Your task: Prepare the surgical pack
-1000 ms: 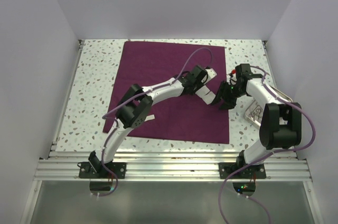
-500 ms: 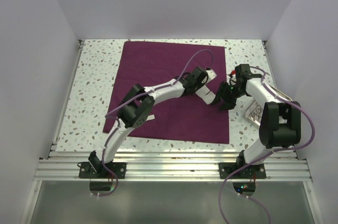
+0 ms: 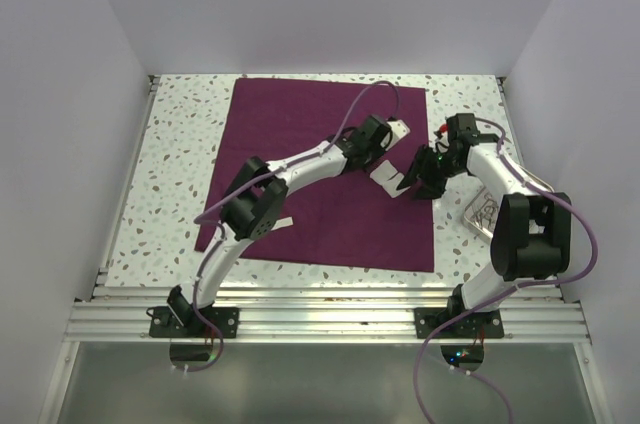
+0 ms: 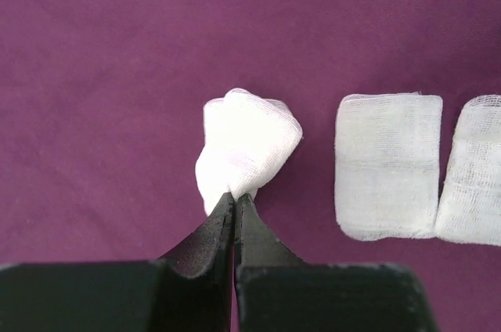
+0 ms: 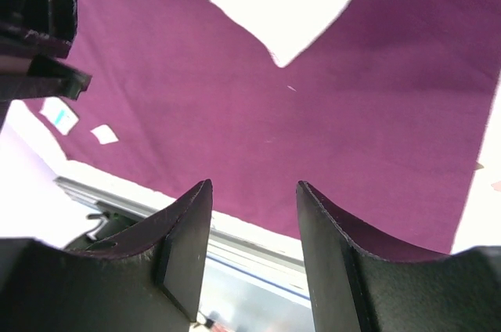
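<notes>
- The table [image 3: 175, 164] is white with dark speckles, and it carries everything else.
- The surgical pack [image 3: 300, 144], a big dark maroon cloth, lies spread flat on the middle of the table. It reaches from near the far edge almost to the near edge.
- The steel tray [image 3: 485, 212] stands on the bare table just right of the cloth. The right arm hides a part of it.
- The left gripper [image 4: 235, 200] is over the right half of the cloth. Its jaws are pressed fully together and pinch the lower edge of the bunched gauze [image 4: 246, 152].
- The right gripper [image 5: 254, 187] is near the left one, over the right part of the cloth. Its jaws stand about half apart and nothing is between them.
- Whether the bunched gauze, white and crumpled, touches the cloth cannot be told.
- Two flat gauze squares [image 4: 387, 164] lie side by side on the cloth, just right of the bunched one.
</notes>
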`<action>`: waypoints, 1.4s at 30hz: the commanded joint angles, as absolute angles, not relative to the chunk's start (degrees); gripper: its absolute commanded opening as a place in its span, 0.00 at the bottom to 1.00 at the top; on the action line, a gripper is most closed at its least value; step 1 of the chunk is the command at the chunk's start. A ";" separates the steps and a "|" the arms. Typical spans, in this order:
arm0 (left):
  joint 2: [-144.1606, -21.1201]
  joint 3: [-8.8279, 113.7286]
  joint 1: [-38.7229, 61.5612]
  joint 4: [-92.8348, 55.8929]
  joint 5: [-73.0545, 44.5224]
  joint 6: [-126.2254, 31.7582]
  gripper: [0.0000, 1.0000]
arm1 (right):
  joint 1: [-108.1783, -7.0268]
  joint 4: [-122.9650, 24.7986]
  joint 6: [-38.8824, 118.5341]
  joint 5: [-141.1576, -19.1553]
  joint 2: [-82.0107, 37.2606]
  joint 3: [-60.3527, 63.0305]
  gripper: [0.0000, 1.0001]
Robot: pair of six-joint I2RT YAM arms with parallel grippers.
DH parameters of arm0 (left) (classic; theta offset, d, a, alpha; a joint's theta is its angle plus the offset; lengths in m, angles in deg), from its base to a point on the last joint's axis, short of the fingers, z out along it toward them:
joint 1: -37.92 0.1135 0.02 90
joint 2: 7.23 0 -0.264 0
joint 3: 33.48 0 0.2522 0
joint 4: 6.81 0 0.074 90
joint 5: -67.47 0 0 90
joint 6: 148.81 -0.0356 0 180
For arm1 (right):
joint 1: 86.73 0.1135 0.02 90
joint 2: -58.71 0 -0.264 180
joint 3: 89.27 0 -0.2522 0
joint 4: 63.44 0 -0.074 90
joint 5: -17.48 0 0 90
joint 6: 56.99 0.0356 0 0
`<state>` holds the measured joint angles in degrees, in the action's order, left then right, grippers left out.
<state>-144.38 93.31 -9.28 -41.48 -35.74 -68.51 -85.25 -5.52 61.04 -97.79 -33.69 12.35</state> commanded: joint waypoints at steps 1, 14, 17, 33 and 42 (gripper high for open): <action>-137.24 95.69 -7.26 -44.65 -31.33 -64.35 0.00 | -85.41 -8.53 67.79 -101.60 -33.23 10.79 0.51; -130.99 91.90 -6.82 -48.69 -25.17 -60.22 0.00 | -84.54 -16.80 82.39 -104.24 -33.05 13.33 0.52; -130.90 93.30 -6.73 -51.07 -23.32 -59.25 0.00 | -83.40 -18.12 87.57 -103.46 -32.17 13.52 0.54; -123.26 86.37 -6.99 -49.32 -18.13 -55.12 0.00 | -78.55 -22.69 102.70 -95.46 -32.70 10.27 0.85; -121.41 83.99 -7.26 -48.96 -16.99 -54.77 0.00 | -78.29 -24.10 105.61 -93.34 -32.26 8.60 0.86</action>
